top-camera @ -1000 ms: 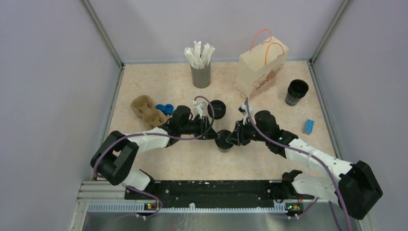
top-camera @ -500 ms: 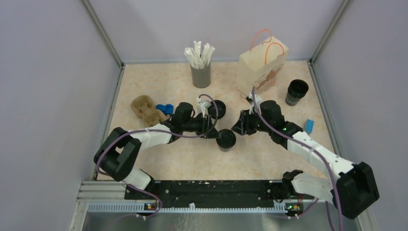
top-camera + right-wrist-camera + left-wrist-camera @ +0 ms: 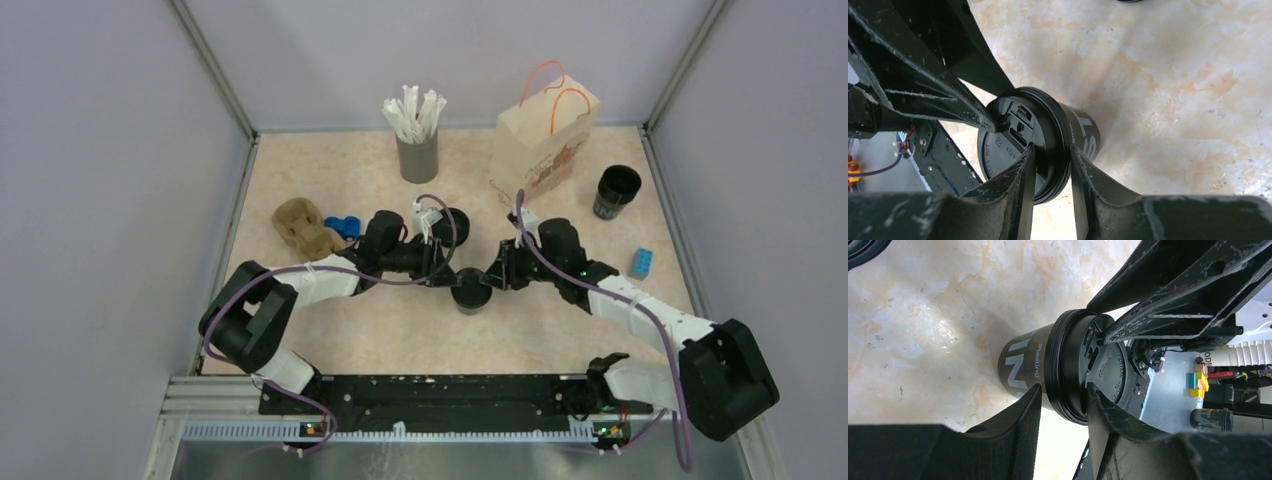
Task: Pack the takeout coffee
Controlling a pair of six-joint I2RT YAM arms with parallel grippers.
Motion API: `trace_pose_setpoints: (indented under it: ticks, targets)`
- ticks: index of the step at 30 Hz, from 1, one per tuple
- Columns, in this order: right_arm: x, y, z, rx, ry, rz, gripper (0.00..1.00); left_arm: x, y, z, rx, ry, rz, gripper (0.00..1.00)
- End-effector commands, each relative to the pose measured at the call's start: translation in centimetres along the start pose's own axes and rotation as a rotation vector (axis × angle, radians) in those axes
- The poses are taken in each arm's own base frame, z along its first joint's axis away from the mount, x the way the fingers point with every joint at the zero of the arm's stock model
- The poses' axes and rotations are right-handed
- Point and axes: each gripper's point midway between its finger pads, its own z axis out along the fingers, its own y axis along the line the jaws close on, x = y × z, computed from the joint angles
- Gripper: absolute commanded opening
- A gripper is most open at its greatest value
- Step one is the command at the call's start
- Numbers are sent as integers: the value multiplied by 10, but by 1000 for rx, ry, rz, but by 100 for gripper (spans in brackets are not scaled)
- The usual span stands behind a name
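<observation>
Cup (image 3: 469, 291), lidded, stands at table (image 3: 400, 340) centre with left gripper (image 3: 1064, 395) and right gripper (image 3: 1052, 152) each pinched on its rim — not yet in the bag (image 3: 541, 145) by the far edge, so bagging remains.

table (image 3: 380, 340) | takeout coffee (image 3: 469, 291) | paper bag (image 3: 540, 150) | straw holder (image 3: 417, 157) | blue block (image 3: 640, 263)

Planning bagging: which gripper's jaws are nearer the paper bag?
Right. Right gripper: right of the cup, nearly in front of the paper bag. Left gripper: left of the cup, farther.

Rear overhead view; opposing wrist views close on the takeout coffee (image 3: 1064, 371)
</observation>
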Motion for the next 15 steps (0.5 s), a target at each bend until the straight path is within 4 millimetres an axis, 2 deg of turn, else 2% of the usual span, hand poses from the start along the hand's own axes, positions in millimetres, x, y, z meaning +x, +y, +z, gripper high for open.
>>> trace_pose_setpoints:
  ticks: [1, 9, 12, 15]
  targets:
    - [18, -11, 2, 1, -32, 25, 29, 28, 41, 2, -161, 65, -36, 42]
    - [73, -39, 2, 63, -62, 164, 25, 50, 69, -6, -306, 78, -104, 41]
    - [79, -41, 3, 53, -81, 195, 25, 56, 76, -8, -338, 76, -130, 40]
    - [65, -34, 4, 29, -92, 166, 27, 59, 63, -6, -280, 63, -178, 39]
